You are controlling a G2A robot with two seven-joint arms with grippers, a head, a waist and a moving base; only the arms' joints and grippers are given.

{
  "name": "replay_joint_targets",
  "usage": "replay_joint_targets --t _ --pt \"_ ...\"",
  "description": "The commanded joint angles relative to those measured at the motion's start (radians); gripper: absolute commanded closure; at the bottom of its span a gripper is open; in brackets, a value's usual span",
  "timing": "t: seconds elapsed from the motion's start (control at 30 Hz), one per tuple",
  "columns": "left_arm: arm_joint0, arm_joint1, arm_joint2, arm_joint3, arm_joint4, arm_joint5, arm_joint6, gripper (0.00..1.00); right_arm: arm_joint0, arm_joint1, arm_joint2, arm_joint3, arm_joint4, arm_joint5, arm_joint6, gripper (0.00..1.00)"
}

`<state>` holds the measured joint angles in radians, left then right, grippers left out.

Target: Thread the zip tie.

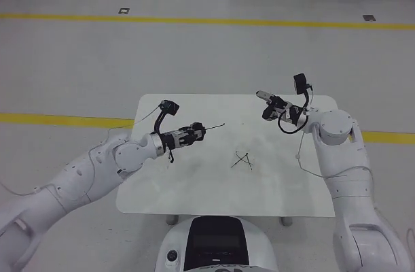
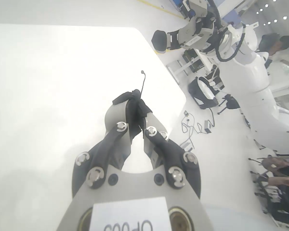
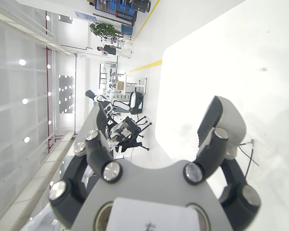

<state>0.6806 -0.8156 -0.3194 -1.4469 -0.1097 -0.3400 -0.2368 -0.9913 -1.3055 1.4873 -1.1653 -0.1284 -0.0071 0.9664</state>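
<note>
The left pincer is clenched on a thin black tie, and it grips the tie near one end, so that most of the strip stands out free beyond the fingertips. The tie is in the air above the table, not resting on it. Its long axis runs from the left pincer across toward the other arm. The free end carries a small knob that may be the head, but it is too small for me to be sure. The right pincer hangs with its jaws wide apart and nothing in them, well apart from the tie's tip, over the far corner of the table. A few loose ties lie crossed on the table between the two arms, nearer to the robot. I think the right arm must come to the free tip, in line with the strip.
</note>
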Motion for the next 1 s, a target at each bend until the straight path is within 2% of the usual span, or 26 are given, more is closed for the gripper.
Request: replay_joint_targets --t 0.0,0.13,0.23,0.47,0.67,0.8,0.83,0.97 --pt "0.013 -0.005 -0.024 -0.002 -0.020 0.000 -0.045 1.00 0.000 0.000 0.000 0.000 0.000 0.000 0.000 0.00" --pt "0.047 -0.014 -0.091 -0.009 -0.063 0.000 -0.145 1.00 0.000 0.000 0.000 0.000 0.000 0.000 0.000 0.00" --pt "0.083 -0.021 -0.157 -0.014 -0.094 0.000 -0.232 1.00 0.000 0.000 0.000 0.000 0.000 0.000 0.000 0.00" --pt "0.183 -0.048 -0.322 -0.012 -0.124 0.000 -0.432 1.00 0.000 0.000 0.000 0.000 0.000 0.000 0.000 0.00" --pt "0.260 -0.089 -0.473 0.005 -0.179 0.000 -0.627 1.00 0.000 0.000 0.000 0.000 0.000 0.000 0.000 0.00" --pt "0.306 -0.126 -0.585 0.037 -0.231 0.000 -0.769 1.00 0.000 0.000 0.000 0.000 0.000 0.000 0.000 0.00" --pt "0.312 -0.133 -0.604 0.042 -0.236 0.000 -0.791 1.00 0.000 0.000 0.000 0.000 0.000 0.000 0.000 0.00" --pt "0.312 -0.133 -0.604 0.042 -0.236 0.000 -0.791 1.00 0.000 0.000 0.000 0.000 0.000 0.000 0.000 0.00"
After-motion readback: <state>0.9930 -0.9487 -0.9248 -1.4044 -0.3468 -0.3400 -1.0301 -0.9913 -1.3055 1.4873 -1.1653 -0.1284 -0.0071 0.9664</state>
